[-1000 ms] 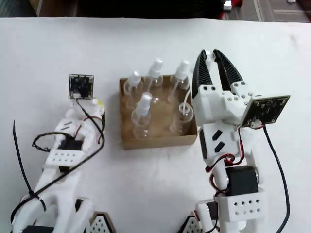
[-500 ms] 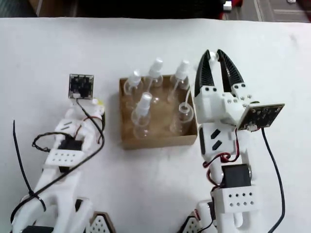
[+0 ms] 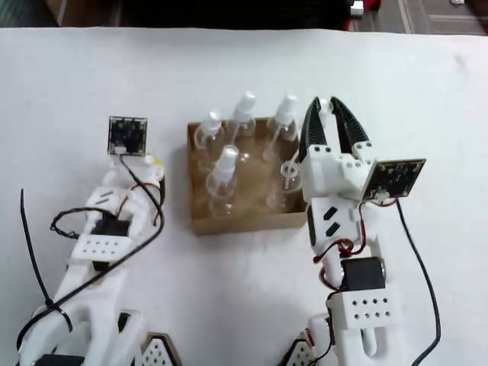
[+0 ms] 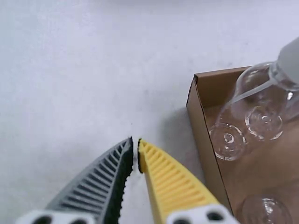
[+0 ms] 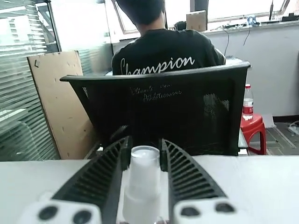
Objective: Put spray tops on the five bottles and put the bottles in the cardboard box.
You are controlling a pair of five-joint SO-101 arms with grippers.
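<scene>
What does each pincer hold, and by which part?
The right pincer grips a white spray top by its cap's sides. The left pincer holds nothing.

Clearance at the cardboard box point(image 3: 244, 223): tight inside, open outside.

I see four capped bottles point(image 3: 225, 181) crowding the box's far and left part, with their tops above the rim. The open-necked bottle point(image 3: 288, 183) stands near the right wall, and only a strip of bare floor runs along the near wall. My right gripper point(image 3: 326, 114), clamped on a spray top point(image 5: 144, 179), hangs by the far right corner, just beside the far right capped bottle point(image 3: 284, 116), so that gap is narrow. My left gripper point(image 4: 135, 150), jaws together, is over bare table point(image 4: 70, 70) beside the box's left wall. I can pass along that side and beyond the box's far wall.
</scene>
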